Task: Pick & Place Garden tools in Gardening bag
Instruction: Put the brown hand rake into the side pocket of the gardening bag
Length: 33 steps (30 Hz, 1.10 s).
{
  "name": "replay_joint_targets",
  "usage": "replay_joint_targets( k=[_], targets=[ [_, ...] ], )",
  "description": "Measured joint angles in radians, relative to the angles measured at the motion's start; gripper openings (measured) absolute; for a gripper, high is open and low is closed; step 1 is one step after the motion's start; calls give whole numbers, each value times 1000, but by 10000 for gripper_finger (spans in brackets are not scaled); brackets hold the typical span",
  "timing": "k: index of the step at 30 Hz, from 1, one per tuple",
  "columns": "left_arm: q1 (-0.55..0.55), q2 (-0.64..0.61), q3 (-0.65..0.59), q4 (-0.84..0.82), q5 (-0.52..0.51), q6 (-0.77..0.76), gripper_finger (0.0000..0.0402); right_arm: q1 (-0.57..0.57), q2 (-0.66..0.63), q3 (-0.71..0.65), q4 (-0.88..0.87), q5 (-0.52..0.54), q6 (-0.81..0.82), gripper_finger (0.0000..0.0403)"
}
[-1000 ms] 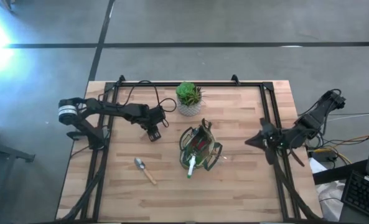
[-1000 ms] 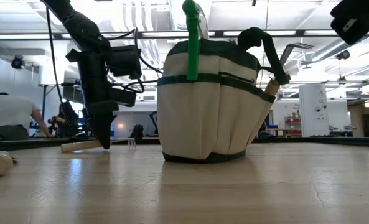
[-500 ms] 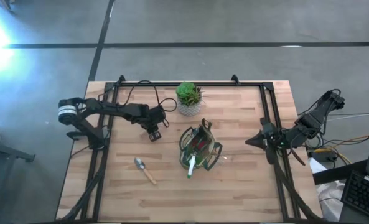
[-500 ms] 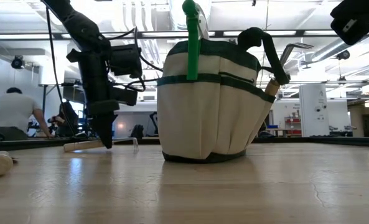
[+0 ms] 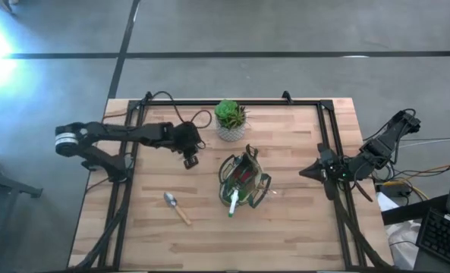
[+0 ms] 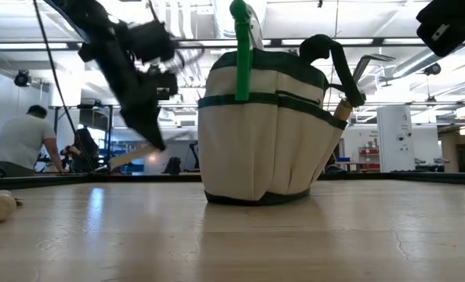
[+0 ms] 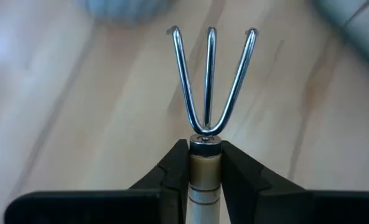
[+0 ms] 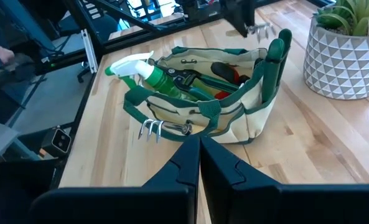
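Your gardening bag [image 5: 243,180] sits mid-table, just beside the left gripper [image 5: 190,158], already holding a green-and-white spray bottle [image 8: 148,73] and pruners [image 8: 185,76]. That gripper is clamped on the wooden-handled rake fork [image 7: 209,81], lifted clear of the tabletop. Your right gripper [image 5: 306,172] waits pinched together past the bag. The trowel [image 5: 175,205] lies near the left gripper.

Pale wooden table [image 5: 285,227] on grey concrete floor [image 5: 285,30], dark line [image 5: 232,54] crossing the floor beyond the table, seated person [image 6: 16,145] and white ceiling pipes [image 6: 177,19] behind the table
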Motion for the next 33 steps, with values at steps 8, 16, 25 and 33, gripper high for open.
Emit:
replay_joint_targets(
  k=[8, 16, 25, 33],
  targets=[
    [-29, -184, -76, 209, 20, 35, 68, 0, 0, 0, 0, 0, 0, 8],
    [-45, -365, -327, 773, 60, -32, 68, 0, 0, 0, 0, 0, 0, 8],
    [-52, -430, -537, 1160, 224, -34, 68, 0, 0, 0, 0, 0, 0, 8],
    [-82, -423, -542, 1191, 313, -32, 68, 0, 0, 0, 0, 0, 0, 8]
  ],
)
